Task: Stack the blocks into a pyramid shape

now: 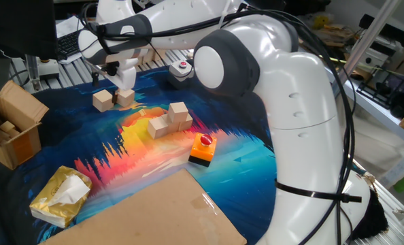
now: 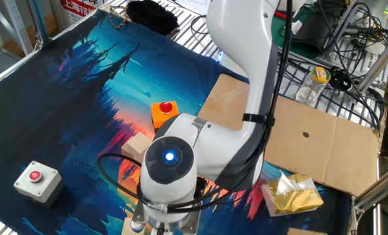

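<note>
Two pale wooden blocks lie side by side at the back left of the mat, one (image 1: pixel 103 101) to the left and one (image 1: pixel 126 98) to the right. Three more blocks (image 1: pixel 169 120) sit clustered mid-mat, one of them resting on top (image 1: pixel 177 109). My gripper (image 1: pixel 124 88) hangs directly over the right block of the pair, fingertips at its top, apparently open and holding nothing. In the other fixed view the arm's wrist (image 2: pixel 170 171) hides the gripper; one block (image 2: pixel 136 145) shows beside it.
An orange-and-black block with a red button (image 1: pixel 203 148) sits right of the cluster and also shows in the other fixed view (image 2: pixel 163 112). A grey button box (image 1: pixel 181 70) is behind. An open cardboard box (image 1: pixel 11 126), a yellow packet (image 1: pixel 59 197) and a cardboard sheet (image 1: pixel 154 211) lie left and front.
</note>
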